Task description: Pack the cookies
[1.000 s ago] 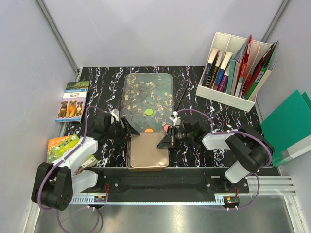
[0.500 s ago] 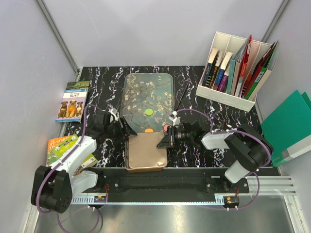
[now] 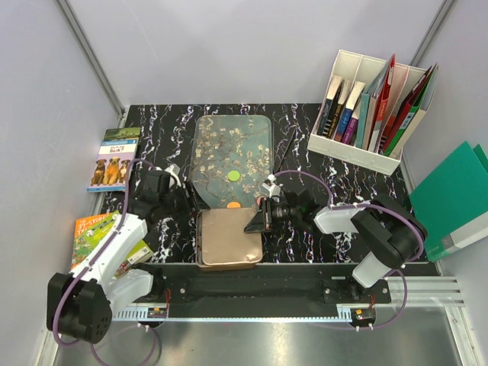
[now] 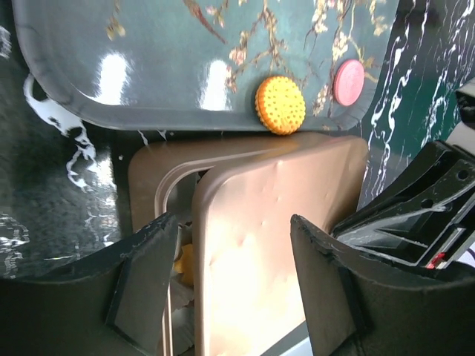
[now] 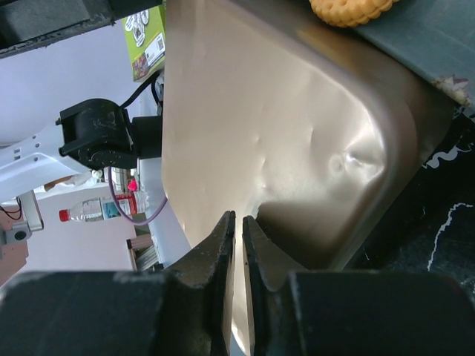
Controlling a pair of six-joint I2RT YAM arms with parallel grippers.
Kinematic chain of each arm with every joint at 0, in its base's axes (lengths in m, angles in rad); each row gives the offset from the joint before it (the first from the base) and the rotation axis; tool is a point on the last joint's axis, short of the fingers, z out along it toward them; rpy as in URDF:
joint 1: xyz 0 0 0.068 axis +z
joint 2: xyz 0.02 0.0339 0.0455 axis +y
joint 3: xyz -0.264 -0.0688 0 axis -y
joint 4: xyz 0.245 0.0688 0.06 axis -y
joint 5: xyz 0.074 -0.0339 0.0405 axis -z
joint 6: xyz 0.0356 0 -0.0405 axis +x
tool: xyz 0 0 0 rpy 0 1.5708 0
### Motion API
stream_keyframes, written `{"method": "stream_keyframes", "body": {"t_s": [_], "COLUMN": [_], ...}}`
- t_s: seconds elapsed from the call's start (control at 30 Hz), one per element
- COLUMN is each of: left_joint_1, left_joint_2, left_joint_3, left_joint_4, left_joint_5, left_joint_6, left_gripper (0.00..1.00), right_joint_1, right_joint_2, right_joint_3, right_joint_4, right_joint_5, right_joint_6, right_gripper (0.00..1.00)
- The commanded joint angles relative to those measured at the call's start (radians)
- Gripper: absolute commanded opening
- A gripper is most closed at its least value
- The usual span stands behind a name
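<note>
We see 3 on tray (image 4: 148, 44): orange cookie (image 4: 280, 104), pink cookie (image 4: 349, 81), green cookie (image 3: 234, 176), beside tan lid (image 3: 229, 238). We log right gripper (image 5: 238, 217) pressing on tan lid's top, left gripper (image 4: 231, 222) over it, jaws wide apart.

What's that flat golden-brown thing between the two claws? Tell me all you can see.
It is a tan metallic-looking lid, rectangular with rounded corners, shiny and slightly dented. It sits askew over a matching box, leaving a gap along one side. The right gripper presses on its top; the left gripper stands open by it. Its far end is next to the tray.
</note>
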Motion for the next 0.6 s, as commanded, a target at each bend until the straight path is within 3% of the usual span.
{"method": "stream_keyframes", "body": {"t_s": [0.0,0.17,0.57], "left_joint_1": [0.005,0.007,0.008], "left_joint_2": [-0.05,-0.104,-0.098], "left_joint_3": [0.052,0.072,0.044], "left_joint_4": [-0.054,-0.117,-0.16], "left_joint_5": [-0.089,-0.204,-0.297], "left_joint_6": [0.035,0.041,-0.017], "left_gripper": [0.65,0.64,0.46], "right_joint_1": [0.016,0.017,0.016], "right_joint_2": [0.014,-0.025,-0.275], "right_joint_3": [0.035,0.045,0.15], "right_joint_4": [-0.001,-0.02,-0.42], "right_joint_5": [-0.002,0.014,0.22], "right_joint_6": [-0.007,-0.009,-0.171], "right_gripper": [0.16,0.16,0.17]}}
